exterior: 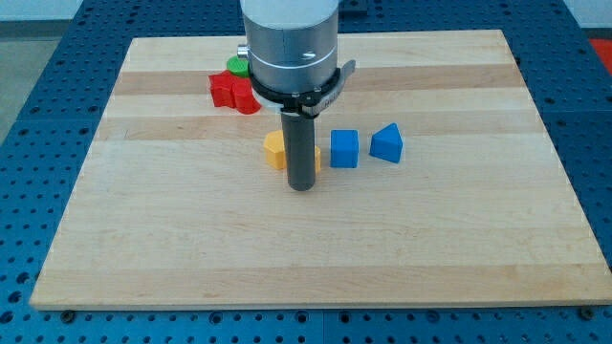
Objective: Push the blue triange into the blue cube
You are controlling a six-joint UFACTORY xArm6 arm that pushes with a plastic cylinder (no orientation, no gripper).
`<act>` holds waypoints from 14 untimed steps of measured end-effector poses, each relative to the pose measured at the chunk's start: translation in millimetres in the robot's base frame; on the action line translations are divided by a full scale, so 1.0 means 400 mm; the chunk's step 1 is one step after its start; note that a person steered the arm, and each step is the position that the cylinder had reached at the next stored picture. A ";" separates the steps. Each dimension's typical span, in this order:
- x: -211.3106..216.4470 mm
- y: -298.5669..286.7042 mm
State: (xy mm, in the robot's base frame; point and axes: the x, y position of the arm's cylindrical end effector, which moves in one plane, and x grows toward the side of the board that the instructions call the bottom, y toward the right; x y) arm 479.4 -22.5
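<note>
The blue triangle [387, 143] lies on the wooden board right of centre. The blue cube [344, 148] sits just to its left, with a small gap between them. My tip [302, 185] rests on the board left of the blue cube and slightly below it, in front of a yellow block [276, 150] that the rod partly hides. The tip touches neither blue block.
A red block [232, 92] lies at the upper left of the arm, with a green block [237, 66] just above it, partly hidden by the arm's body. The wooden board [478, 239] lies on a blue perforated table.
</note>
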 end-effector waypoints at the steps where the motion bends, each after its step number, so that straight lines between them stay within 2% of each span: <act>1: -0.014 0.000; 3: -0.018 0.004; 5: 0.005 0.108; 6: 0.002 0.265; 7: -0.052 0.428; 8: -0.142 0.469; 9: -0.164 0.450; 12: -0.148 0.317; 14: -0.148 0.279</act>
State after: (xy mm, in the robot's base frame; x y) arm 420.2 89.2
